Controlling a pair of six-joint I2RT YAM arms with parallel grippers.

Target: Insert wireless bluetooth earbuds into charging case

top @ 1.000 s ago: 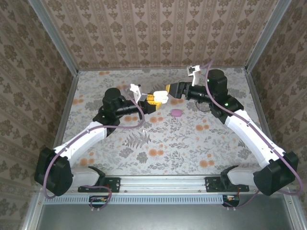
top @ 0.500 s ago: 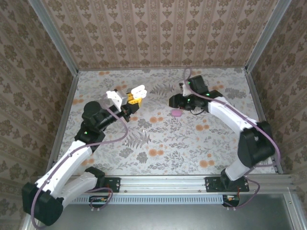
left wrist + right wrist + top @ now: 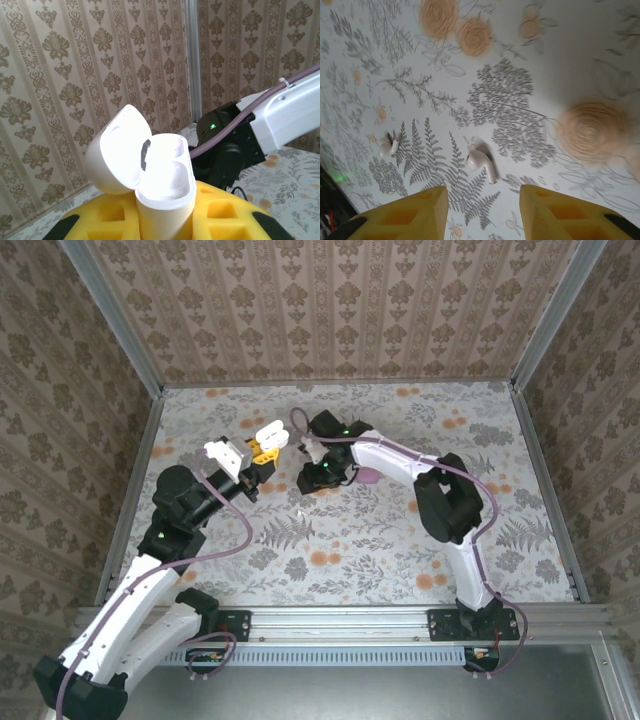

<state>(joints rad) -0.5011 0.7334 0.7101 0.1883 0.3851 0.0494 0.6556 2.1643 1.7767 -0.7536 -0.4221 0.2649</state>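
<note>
My left gripper (image 3: 258, 452) is raised at the back left, shut on the white charging case (image 3: 271, 433). In the left wrist view the case (image 3: 167, 195) stands upright between the yellow pads (image 3: 225, 215) with its lid (image 3: 117, 150) flipped open and both wells empty. The right gripper (image 3: 312, 480) points down at the table near the middle. In the right wrist view its yellow fingers (image 3: 415, 215) stand apart, with nothing between them. One white earbud (image 3: 481, 162) lies on the table just ahead of the gap. A second earbud (image 3: 388, 146) lies further left.
A small pink piece (image 3: 368, 476) lies on the flowered table beside the right arm's forearm. The right arm's black wrist and purple cable (image 3: 235, 145) hang to the right of the case. Papered walls and metal posts (image 3: 130, 350) enclose the table.
The right arm has swung left from the back right and come down over the earbuds, its jaws narrowing. The left arm has pulled back to the left with the case.
</note>
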